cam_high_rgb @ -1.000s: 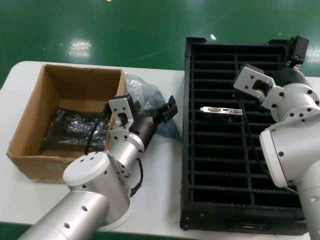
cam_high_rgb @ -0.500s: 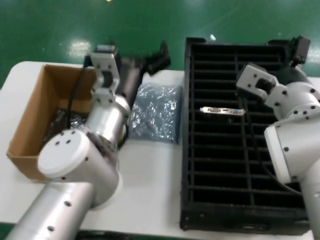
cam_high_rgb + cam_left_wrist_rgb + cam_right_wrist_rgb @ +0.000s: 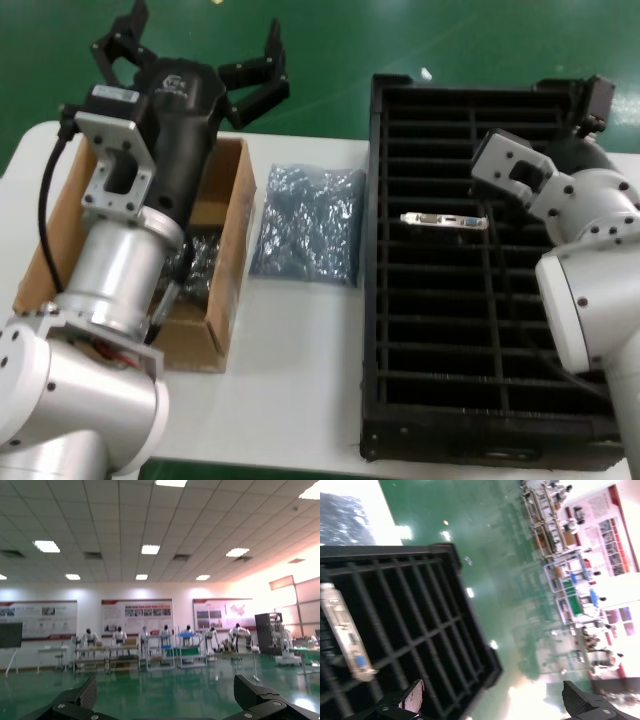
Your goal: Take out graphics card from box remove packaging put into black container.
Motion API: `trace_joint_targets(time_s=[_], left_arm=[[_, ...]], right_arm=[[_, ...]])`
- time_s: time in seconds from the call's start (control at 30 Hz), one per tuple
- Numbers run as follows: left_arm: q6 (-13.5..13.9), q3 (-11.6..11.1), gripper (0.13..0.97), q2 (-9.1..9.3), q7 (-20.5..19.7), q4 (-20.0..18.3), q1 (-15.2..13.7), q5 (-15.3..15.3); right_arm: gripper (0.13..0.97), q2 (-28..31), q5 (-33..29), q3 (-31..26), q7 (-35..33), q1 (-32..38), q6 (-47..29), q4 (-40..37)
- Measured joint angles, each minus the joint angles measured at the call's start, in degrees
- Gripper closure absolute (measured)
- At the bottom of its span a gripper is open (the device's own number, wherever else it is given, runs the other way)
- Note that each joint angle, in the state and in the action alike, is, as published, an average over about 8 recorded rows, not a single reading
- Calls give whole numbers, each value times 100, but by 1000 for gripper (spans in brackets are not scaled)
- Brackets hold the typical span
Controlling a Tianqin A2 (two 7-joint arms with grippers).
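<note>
left gripper (image 3: 190, 62) raised over box (image 3: 228, 255), spread wide, empty | packaging (image 3: 307, 224) flat beside black container (image 3: 377, 250) — stripped | graphics card (image 3: 444, 220) slotted — stowed | right gripper (image 3: 495, 702) open, empty

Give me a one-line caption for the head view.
Left gripper open above the box; packaging on the table; graphics card slotted in the black container.

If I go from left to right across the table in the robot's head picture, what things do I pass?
Brown cardboard box → crinkly grey-blue plastic bag → big black slotted tray, with a silver-ended graphics card standing in one slot.
</note>
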Motion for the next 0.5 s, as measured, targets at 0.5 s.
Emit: trace_joint_targets(time_s=[0.5], left_arm=[[-91, -76, 132, -131, -592, 17, 475, 493]], right_arm=[[129, 299, 2129, 201, -782, -759, 831, 136]])
